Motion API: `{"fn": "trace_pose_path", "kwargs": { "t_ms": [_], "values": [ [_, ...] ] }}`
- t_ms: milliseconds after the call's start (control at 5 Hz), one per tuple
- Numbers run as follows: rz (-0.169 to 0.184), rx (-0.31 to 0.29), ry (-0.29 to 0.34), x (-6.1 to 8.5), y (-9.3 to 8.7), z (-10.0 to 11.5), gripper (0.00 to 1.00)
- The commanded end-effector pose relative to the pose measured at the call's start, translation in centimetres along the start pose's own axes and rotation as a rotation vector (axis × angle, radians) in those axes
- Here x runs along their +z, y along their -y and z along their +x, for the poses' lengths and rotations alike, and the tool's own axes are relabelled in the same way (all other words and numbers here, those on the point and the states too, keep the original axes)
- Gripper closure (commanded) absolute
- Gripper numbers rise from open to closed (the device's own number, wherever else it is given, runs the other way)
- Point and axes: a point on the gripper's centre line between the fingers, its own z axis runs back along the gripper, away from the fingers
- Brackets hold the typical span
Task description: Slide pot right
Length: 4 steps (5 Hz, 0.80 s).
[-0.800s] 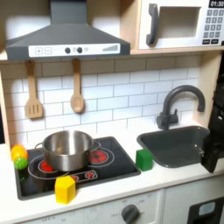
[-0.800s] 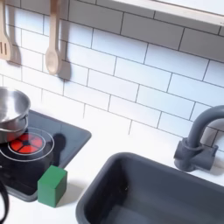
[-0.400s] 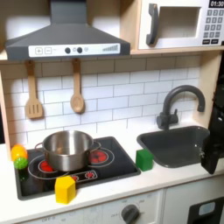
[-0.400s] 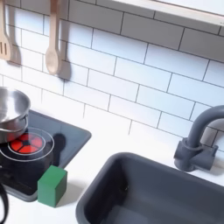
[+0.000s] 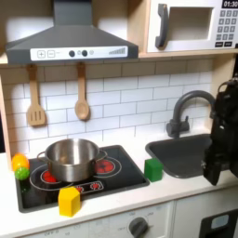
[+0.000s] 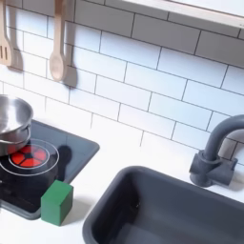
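Observation:
The pot (image 5: 70,160) is shiny silver metal, round and wide, and stands between the two burners of the black stove top (image 5: 121,178). In the second exterior view the pot (image 6: 11,122) is cut off by the second exterior view's left edge. My black arm comes in at the first exterior view's right edge, and its gripper (image 5: 215,174) hangs over the right part of the sink (image 5: 184,153), far from the pot. The fingers are a dark blur, but they are open.
A green block (image 5: 152,169) (image 6: 56,202) sits at the stove's right front corner, a yellow block (image 5: 69,201) at its front edge, and a yellow-green toy (image 5: 19,165) at its left. A dark faucet (image 5: 191,107) (image 6: 217,152) rises behind the sink. A spatula (image 5: 35,98) and spoon (image 5: 82,95) hang on the tiles.
My arm has moved slightly to the left at the first exterior view's right edge. The pot has not moved.

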Motion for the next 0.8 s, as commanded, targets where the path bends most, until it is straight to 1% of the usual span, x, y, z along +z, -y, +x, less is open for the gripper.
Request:
{"fn": "trace_pose_path", "kwargs": {
  "t_ms": [0,200,400,600],
  "values": [
    [0.014,0.009,0.027,0.3,-1.4,1.6,0.0],
    [0.011,0.021,0.038,0.5,-2.3,2.5,0.0],
    [0.015,0.021,0.046,0.6,-3.3,3.4,0.0],
    [0.021,0.034,0.059,0.9,-4.3,4.1,0.0]
  ]
}}
